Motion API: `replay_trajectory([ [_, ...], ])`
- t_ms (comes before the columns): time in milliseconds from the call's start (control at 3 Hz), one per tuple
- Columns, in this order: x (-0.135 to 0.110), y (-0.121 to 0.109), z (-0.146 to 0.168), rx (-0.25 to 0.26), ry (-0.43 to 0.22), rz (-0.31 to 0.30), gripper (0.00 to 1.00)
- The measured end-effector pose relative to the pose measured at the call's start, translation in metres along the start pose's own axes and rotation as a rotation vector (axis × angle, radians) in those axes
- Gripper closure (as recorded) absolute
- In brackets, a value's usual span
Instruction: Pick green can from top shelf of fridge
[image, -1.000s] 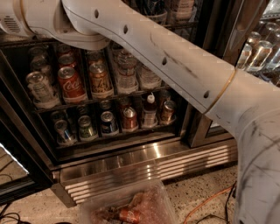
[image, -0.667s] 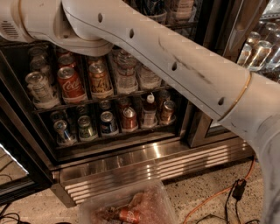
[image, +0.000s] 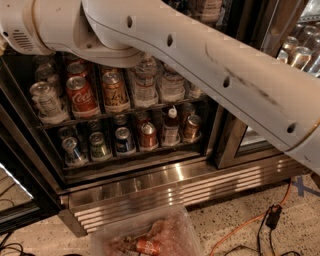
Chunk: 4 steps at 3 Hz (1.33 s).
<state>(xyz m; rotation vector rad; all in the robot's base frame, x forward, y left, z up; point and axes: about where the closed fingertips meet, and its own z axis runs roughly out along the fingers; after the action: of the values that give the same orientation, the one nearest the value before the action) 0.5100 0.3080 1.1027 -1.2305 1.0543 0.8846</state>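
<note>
The fridge (image: 165, 182) stands open in front of me, with a stainless frame and a ribbed grille at its base. My white arm (image: 200, 55) crosses the whole upper part of the view, from the lower right to the upper left. It hides the top shelf. The gripper is out of view past the upper left edge. Below the arm, a wire rack (image: 120, 114) holds a red Coca-Cola can (image: 81, 96), a gold can (image: 114, 90), a silver can (image: 46, 99) and clear bottles (image: 145, 82).
A lower rack holds several short cans (image: 123, 140) and small bottles (image: 171, 122). A clear plastic bin (image: 175, 225) with a red can (image: 147, 245) in it sits on the floor in front. An orange cable (image: 250, 222) runs at the lower right. The right glass door (image: 300, 50) shows more cans.
My forearm has swung a little to the right and upward, uncovering more floor and the orange cable at the lower right. The cans and bottles have not moved.
</note>
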Motion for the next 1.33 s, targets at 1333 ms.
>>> replay_trajectory([
  [1333, 0.044, -0.01, -0.077, 0.056, 0.146, 0.027, 1.0],
])
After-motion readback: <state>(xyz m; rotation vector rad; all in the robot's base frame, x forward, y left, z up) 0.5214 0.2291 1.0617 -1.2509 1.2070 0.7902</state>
